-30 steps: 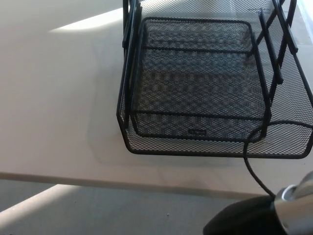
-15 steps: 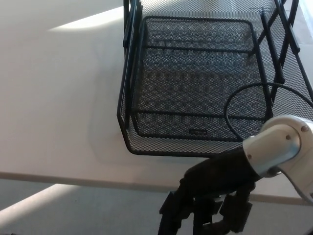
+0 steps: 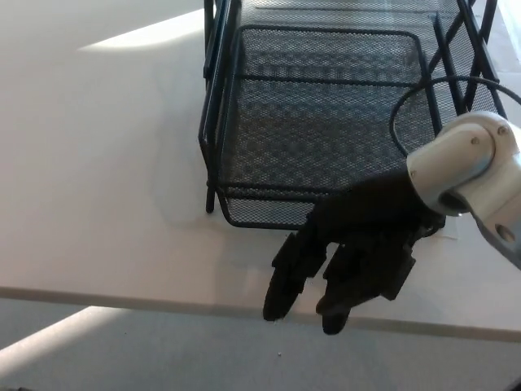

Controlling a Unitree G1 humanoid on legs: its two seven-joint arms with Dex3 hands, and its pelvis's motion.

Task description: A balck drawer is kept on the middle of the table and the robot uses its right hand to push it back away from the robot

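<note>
Head view: right hand [image 3: 358, 248], fingers [image 3: 281, 293] spread and empty, against black mesh drawer [image 3: 326, 122] front.

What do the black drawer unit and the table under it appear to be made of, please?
The drawer looks like black wire mesh on a thin metal rod frame, matte painted: the table shows through its fine grid. The table has a smooth, pale, faintly glossy top, probably laminate, judging by the soft reflected light; its core cannot be told.

White table [image 3: 89, 163] with a sunlit streak, grey floor [image 3: 122, 350] below
</note>
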